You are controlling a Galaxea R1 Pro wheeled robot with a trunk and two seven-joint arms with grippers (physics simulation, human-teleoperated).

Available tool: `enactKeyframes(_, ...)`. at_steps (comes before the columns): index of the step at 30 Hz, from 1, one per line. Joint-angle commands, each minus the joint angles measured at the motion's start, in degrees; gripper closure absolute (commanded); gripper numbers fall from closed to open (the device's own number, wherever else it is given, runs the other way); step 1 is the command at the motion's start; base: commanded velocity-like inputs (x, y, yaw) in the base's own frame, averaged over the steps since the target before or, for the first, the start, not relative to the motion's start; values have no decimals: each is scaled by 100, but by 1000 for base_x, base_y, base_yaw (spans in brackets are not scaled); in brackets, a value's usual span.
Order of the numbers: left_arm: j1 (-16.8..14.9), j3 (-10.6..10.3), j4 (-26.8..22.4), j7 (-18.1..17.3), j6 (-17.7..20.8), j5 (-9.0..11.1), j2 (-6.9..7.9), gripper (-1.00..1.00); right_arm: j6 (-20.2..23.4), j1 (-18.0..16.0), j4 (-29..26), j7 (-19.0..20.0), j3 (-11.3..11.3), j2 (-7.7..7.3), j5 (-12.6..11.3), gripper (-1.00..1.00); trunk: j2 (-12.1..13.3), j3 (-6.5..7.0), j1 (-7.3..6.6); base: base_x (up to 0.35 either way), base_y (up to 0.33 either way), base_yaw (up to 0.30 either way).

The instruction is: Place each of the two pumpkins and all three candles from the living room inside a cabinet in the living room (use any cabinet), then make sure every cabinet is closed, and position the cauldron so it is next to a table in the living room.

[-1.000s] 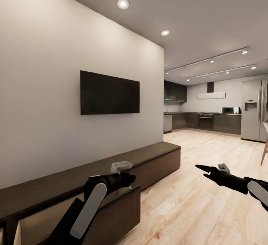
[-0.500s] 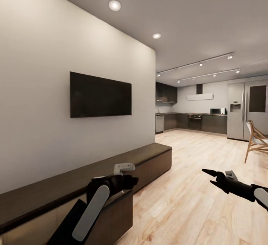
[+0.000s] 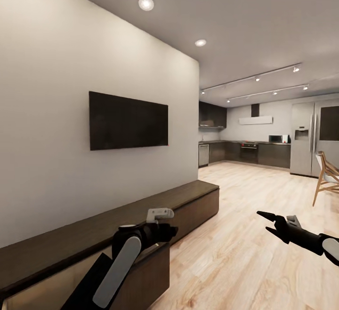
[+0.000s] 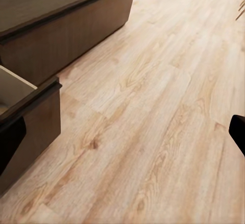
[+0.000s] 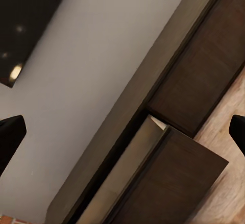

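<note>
The long dark-brown cabinet (image 3: pixel 141 211) runs along the white wall at the left. One front section (image 3: pixel 150 267) stands pulled out, showing a pale inside, seen also in the left wrist view (image 4: pixel 30 106) and the right wrist view (image 5: pixel 168 183). My left gripper (image 3: pixel 167 231) hovers just above that open section's front edge; its jaws are spread wide and empty in the left wrist view (image 4: pixel 122 137). My right gripper (image 3: pixel 263 220) hangs over the bare floor to the right, open and empty, pointing toward the cabinet (image 5: pixel 204 81). The pumpkins, candles, cauldron and table are out of view.
A black TV (image 3: pixel 128 120) hangs on the wall above the cabinet. Light wooden floor (image 3: pixel 235 263) stretches ahead to a dark kitchen (image 3: pixel 249 152) with a steel fridge (image 3: pixel 306 138). A wooden chair (image 3: pixel 327 178) stands at the right edge.
The head camera has panned right, bringing the chair into view. Both arms hold almost the same pose, and the cabinet section stays open.
</note>
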Motion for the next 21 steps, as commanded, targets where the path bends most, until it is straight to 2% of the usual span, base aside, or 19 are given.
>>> enactKeyframes(1,-6,-4,-3,60,9,61,-3,-100,4,-9,7,16,34,-7,-36,-100,37,1,-24,0,0,2)
enactKeyframes(9,-6,-20,-1,52,10,65,-7,-100,5,-9,71,8,37,-1,-39,-100,357,69,-199,0,0,0)
enactKeyframes(16,-7,-27,1,44,10,73,-4,-100,-4,-9,776,54,38,9,-45,-100,638,129,-353,0,0,0)
enactKeyframes(21,-7,-218,1,38,10,70,0,-100,-17,-9,860,79,42,10,-76,-100,678,122,-375,0,0,0)
